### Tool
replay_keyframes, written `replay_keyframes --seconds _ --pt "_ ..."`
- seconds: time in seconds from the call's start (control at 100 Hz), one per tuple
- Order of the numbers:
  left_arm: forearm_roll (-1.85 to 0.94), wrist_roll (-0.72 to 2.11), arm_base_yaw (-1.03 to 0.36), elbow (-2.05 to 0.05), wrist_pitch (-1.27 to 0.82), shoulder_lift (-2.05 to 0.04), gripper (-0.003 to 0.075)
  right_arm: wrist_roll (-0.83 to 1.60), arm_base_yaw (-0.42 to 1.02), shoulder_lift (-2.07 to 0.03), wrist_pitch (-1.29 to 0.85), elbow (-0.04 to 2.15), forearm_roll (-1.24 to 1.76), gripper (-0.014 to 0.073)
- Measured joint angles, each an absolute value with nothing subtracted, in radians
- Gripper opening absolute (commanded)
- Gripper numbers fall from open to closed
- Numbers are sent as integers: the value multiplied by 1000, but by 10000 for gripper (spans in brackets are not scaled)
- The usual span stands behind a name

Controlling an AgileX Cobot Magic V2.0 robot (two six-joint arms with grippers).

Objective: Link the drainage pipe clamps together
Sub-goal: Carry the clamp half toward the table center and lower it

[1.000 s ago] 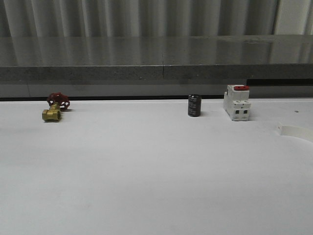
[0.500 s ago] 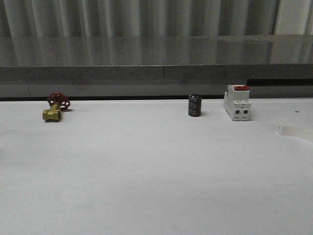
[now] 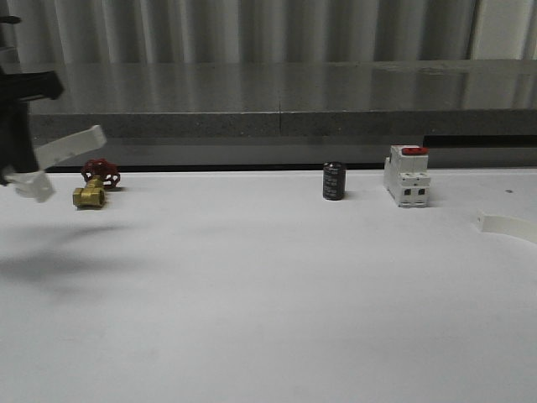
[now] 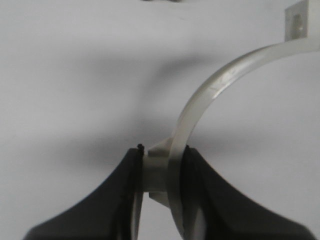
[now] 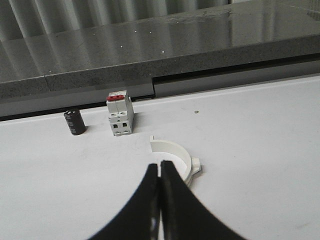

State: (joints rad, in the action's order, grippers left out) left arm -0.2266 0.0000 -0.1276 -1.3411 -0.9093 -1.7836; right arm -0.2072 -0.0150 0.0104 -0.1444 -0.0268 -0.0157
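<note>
One white drainage pipe clamp [image 4: 220, 85] is pinched by its side tab between my left gripper's [image 4: 162, 172] dark fingers, its arc curving away over the table. In the front view that clamp [image 3: 67, 144] hangs above the table at the far left, in the left gripper [image 3: 25, 172]. The second clamp [image 5: 176, 153] lies on the white table, open side toward the front left. My right gripper [image 5: 160, 167] is shut with nothing in it, its tips just in front of this clamp. The same clamp [image 3: 508, 225] shows at the front view's right edge.
A brass valve with a red handle [image 3: 94, 186] sits back left, close behind the held clamp. A black cylinder [image 3: 334, 181] and a white switch block with a red top [image 3: 407, 176] stand at the back. A grey ledge [image 3: 277, 117] runs along the table's far edge.
My left arm has come into the front view at the far left, carrying a clamp above the table. A shadow now falls below it. The clamp on the right has not moved.
</note>
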Motion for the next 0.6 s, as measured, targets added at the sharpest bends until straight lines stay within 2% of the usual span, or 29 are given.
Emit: replay_keyframes --seconds 0.32,0.6 --pt "-119 -236 -378 -1341 -775 -1784 66 -207 -15 10 -144 -27 -16 -69" --pt "-49 -357 -444 -1345 -753 -1823 67 -207 -15 10 -144 -27 -16 -69"
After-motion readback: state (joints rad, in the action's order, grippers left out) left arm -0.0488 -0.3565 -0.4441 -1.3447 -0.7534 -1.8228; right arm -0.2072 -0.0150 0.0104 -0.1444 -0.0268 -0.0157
